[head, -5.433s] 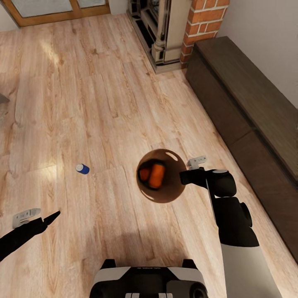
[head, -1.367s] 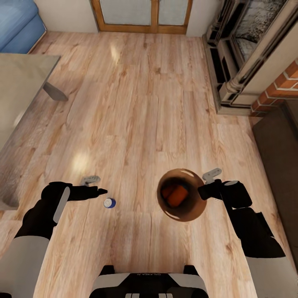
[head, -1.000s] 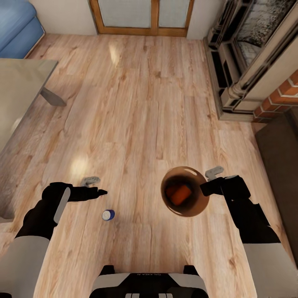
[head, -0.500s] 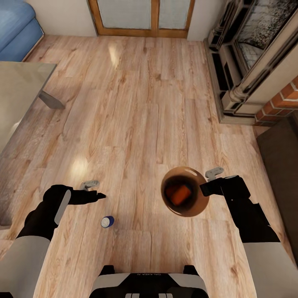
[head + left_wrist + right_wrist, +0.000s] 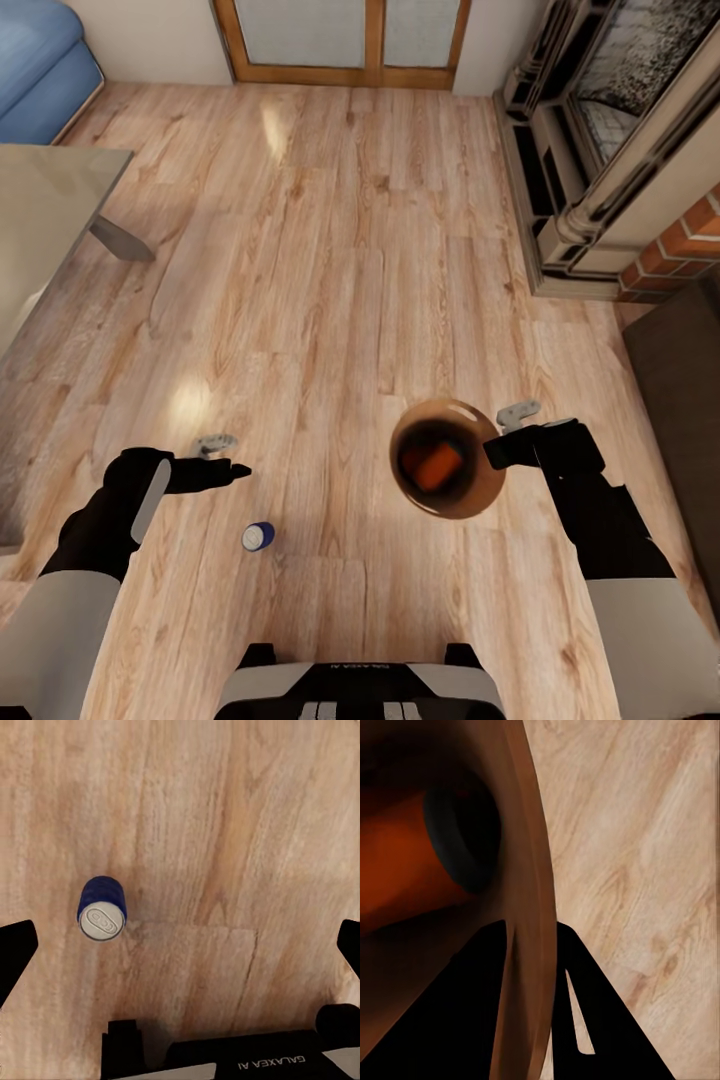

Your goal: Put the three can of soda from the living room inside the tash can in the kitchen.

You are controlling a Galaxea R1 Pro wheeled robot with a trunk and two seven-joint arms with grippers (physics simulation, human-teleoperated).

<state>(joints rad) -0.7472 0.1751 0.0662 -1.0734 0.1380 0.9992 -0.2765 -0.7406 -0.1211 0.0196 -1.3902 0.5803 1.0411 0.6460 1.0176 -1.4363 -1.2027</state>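
Observation:
A dark blue can of soda [image 5: 258, 537] with a silver top stands upright on the wood floor, just in front of my base. My left gripper [image 5: 228, 456] hovers open above the floor, a little beyond the can. In the left wrist view the can [image 5: 102, 909] stands off to one side between the spread fingertips [image 5: 15, 952]. My right gripper [image 5: 500, 440] is shut on the rim of the tash can [image 5: 470, 500], held off the floor. An orange can [image 5: 432, 465] lies inside it. The right wrist view shows black fingers [image 5: 472, 1020] pinching the rim [image 5: 529, 907] beside the orange can [image 5: 405, 870].
A grey-beige coffee table [image 5: 40, 220] fills the left side and a blue sofa [image 5: 40, 60] sits at the far left corner. The fireplace [image 5: 620, 150] and a dark low cabinet [image 5: 680, 380] line the right. Wood-framed glass doors [image 5: 350, 30] are ahead. Open floor lies between.
The whole view has swung and shifted. My left arm has reached forward over the floor. The blue can now shows closer to my base, nearer than the left fingertips. The right gripper keeps holding the bin.

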